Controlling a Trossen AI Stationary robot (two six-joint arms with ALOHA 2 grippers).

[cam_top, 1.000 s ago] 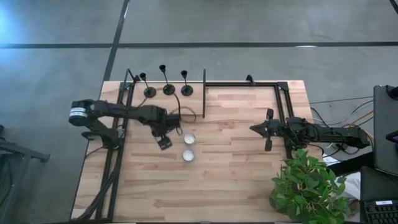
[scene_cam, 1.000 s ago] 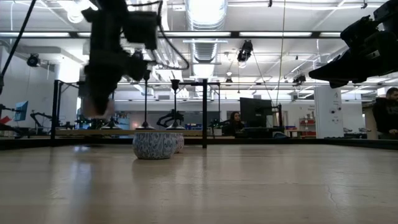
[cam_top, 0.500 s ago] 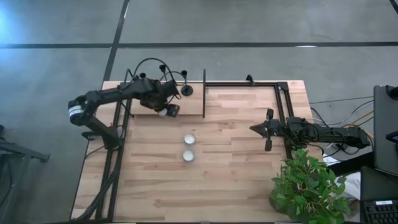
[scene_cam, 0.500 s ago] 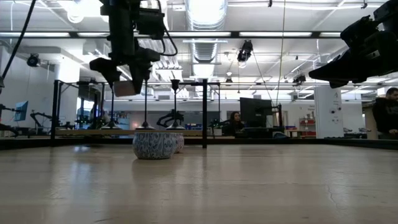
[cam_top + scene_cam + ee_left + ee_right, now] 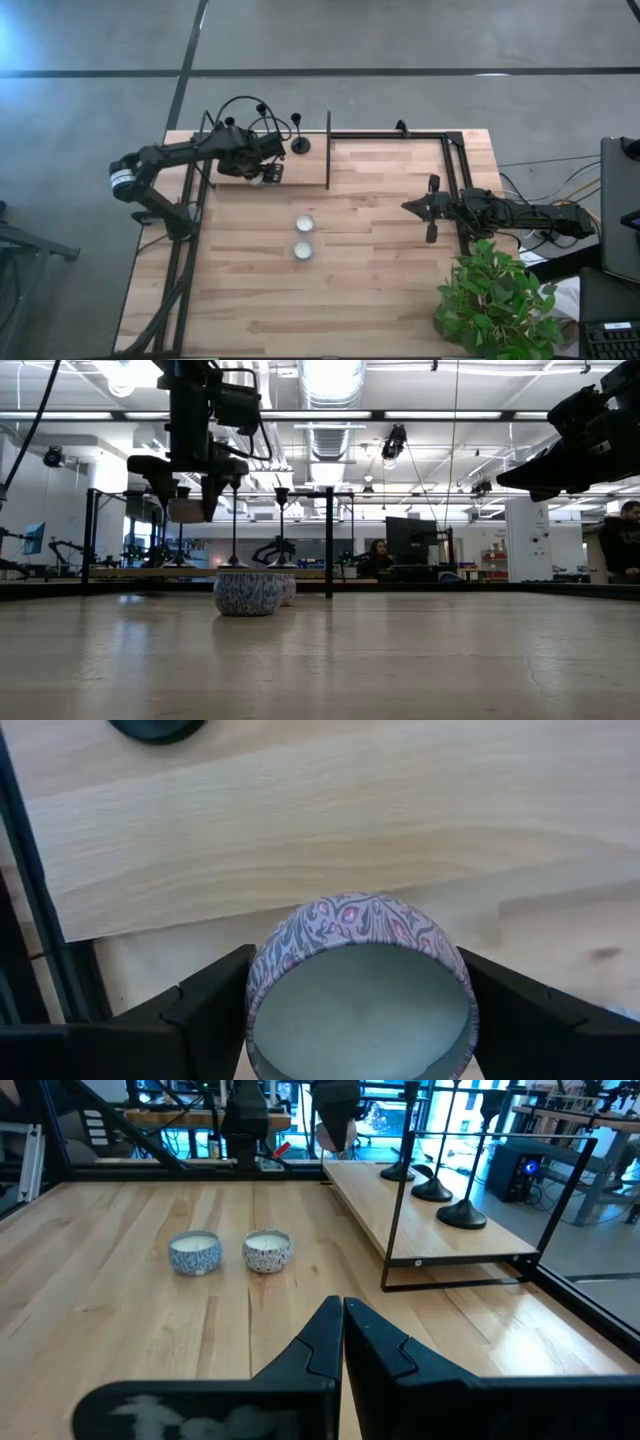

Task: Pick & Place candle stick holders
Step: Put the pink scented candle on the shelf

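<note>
high view: slim black candle stick holders (image 5: 299, 143)

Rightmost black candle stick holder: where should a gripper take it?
Probably pinch the candle stick holder on its thin upright stem, coming from the near side: its round base lies flat, and a frame post stands close beside it.
</note>
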